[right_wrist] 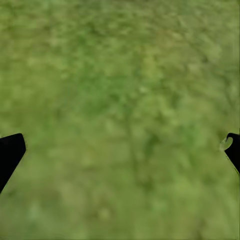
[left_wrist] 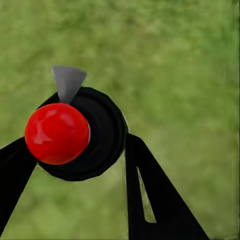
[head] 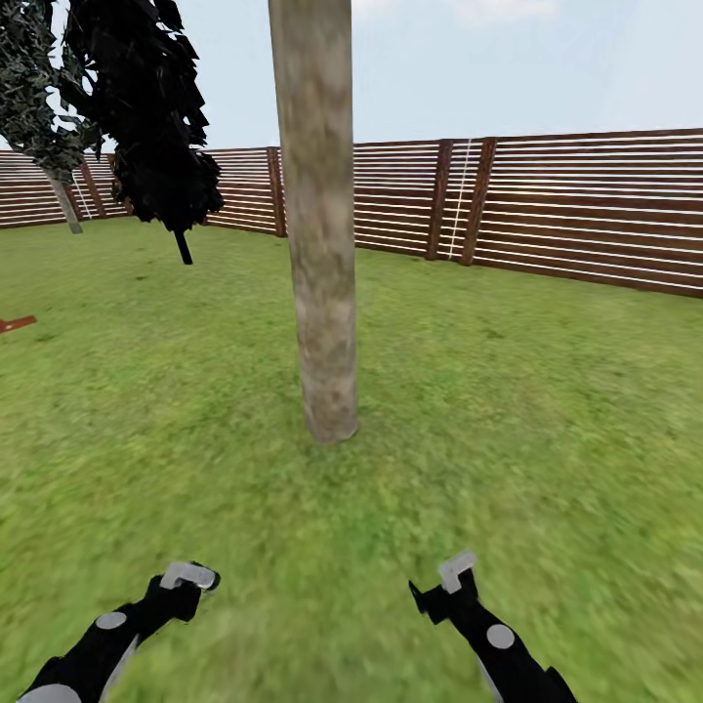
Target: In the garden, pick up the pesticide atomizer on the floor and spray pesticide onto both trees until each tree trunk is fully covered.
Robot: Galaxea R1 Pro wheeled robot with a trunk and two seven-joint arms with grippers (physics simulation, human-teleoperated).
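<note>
Between the left pincer's black fingers sits the atomizer: red ball top, black round body, grey nozzle; jaws closed on it. Head view shows that left pincer at lower left of the frame, a bit of the black body poking out, red ball hidden there. Right pincer wide apart, nothing between, only blurred grass under it; it sits at lower right in head view. Tree trunk, thick, mottled grey-brown, stands centre frame, well apart from both arms, open lawn between. Dark thin-trunked tree upper left. Slatted brown fence behind, across the frame.
</note>
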